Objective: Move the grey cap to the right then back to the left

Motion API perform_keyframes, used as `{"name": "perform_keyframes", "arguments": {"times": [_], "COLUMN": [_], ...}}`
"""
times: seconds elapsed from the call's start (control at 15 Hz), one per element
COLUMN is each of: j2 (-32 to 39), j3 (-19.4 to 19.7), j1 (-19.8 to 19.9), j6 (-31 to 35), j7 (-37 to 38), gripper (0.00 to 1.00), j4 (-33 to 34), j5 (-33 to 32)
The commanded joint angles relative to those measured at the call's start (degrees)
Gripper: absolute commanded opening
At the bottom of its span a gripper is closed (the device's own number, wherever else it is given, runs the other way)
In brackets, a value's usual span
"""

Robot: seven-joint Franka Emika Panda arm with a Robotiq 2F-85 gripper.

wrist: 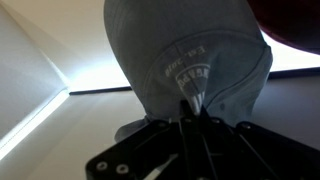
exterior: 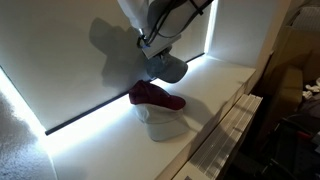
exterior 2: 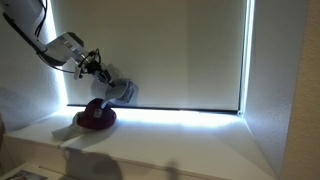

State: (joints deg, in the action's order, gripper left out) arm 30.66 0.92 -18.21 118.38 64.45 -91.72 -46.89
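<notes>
The grey cap (exterior: 167, 68) hangs in the air from my gripper (exterior: 152, 52), which is shut on its fabric. In an exterior view the cap (exterior 2: 122, 91) hangs just above and beside the maroon cap (exterior 2: 97, 117), clear of the sill. In the wrist view the grey cap (wrist: 190, 55) fills the middle, its cloth pinched between the fingers (wrist: 188, 108). The maroon cap (exterior: 155, 96) lies on top of the pale off-white cap (exterior: 163, 122) on the white sill.
The white sill (exterior: 215, 85) runs along a drawn window blind (exterior 2: 170, 50) with bright light at its lower edge. The sill's front edge drops off near a slatted radiator cover (exterior: 225, 140). A wall closes the sill's far end (exterior 2: 285, 90).
</notes>
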Motion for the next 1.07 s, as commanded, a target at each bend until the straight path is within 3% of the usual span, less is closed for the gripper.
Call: {"name": "perform_keyframes", "arguments": {"times": [0.0,0.2,0.67,0.87,1.0], "j2": [-0.9,-2.8,-8.4,-8.7,-7.9], "j3": [1.1,-2.1,-10.2,-11.6,-9.4], "j1": [-1.0,-0.7,-1.8,1.4,2.8], "j6": [0.9,0.0,-4.0,-4.1,-4.3], "j7": [9.6,4.6,-18.0,-30.1,-38.0], "gripper": [0.02,0.02,0.02,0.02,0.02], "j4": [1.0,-0.3,-1.7,-0.5,-0.1], "j5": [-4.6,-5.1,4.5,13.0,19.2]}}
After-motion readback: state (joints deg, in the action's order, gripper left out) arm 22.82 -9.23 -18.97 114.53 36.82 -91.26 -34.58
